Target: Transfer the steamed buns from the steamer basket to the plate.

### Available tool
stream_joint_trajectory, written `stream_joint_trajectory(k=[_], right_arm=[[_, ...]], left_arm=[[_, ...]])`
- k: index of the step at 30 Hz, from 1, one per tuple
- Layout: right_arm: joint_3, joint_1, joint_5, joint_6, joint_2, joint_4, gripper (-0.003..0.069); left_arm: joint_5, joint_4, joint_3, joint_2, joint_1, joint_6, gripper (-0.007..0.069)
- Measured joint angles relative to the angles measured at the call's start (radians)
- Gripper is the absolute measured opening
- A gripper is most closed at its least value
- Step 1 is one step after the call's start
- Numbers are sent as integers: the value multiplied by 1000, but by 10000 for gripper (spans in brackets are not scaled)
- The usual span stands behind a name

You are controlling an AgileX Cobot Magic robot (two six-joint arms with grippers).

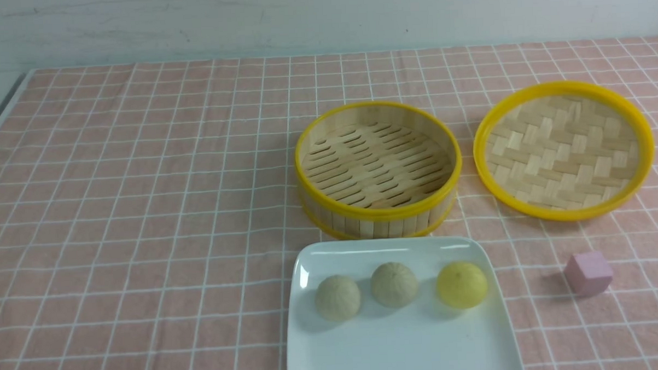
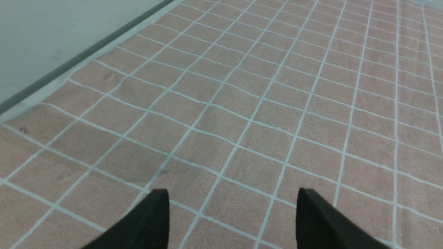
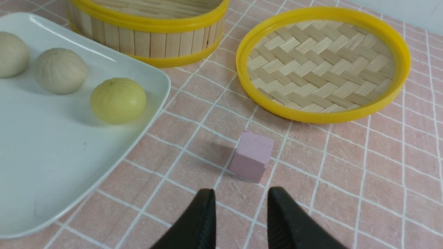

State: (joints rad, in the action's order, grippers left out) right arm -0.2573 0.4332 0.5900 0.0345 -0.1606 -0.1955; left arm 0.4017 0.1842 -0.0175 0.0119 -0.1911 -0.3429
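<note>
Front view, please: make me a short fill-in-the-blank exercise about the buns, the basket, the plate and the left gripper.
The plate holds ____ steamed buns.
The steamer basket is ____.
The bun nearest the pink cube is ____ in colour.
The left gripper is ____, holding nothing.
Missing words: three; empty; yellow; open.

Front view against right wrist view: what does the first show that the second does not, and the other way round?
Only the front view shows the empty slotted floor of the steamer basket, the wall behind and the wide stretch of checked tablecloth on the robot's left. Only the right wrist view shows the right gripper, jaws apart and holding nothing. Both show the two beige buns and the yellow bun on the white plate, the woven tray, the pink cube and the basket's outer wall.
</note>
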Motion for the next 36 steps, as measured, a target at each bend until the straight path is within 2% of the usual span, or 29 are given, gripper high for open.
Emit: stream_joint_trajectory(k=[7, 17, 21, 27, 36], right_arm=[[0, 0, 0, 0, 0, 0, 239], [0, 0, 0, 0, 0, 0, 239], [0, 0, 0, 0, 0, 0, 239], [0, 0, 0, 0, 0, 0, 239], [0, 0, 0, 0, 0, 0, 239]], left_arm=[[-1, 0, 0, 0, 77, 0, 494], [-1, -9, -1, 0, 82, 3, 494], [-2, -22, -1, 0, 82, 37, 494], [-5, -113, -1, 0, 82, 153, 494], [-5, -130, -1, 0, 116, 169, 494]])
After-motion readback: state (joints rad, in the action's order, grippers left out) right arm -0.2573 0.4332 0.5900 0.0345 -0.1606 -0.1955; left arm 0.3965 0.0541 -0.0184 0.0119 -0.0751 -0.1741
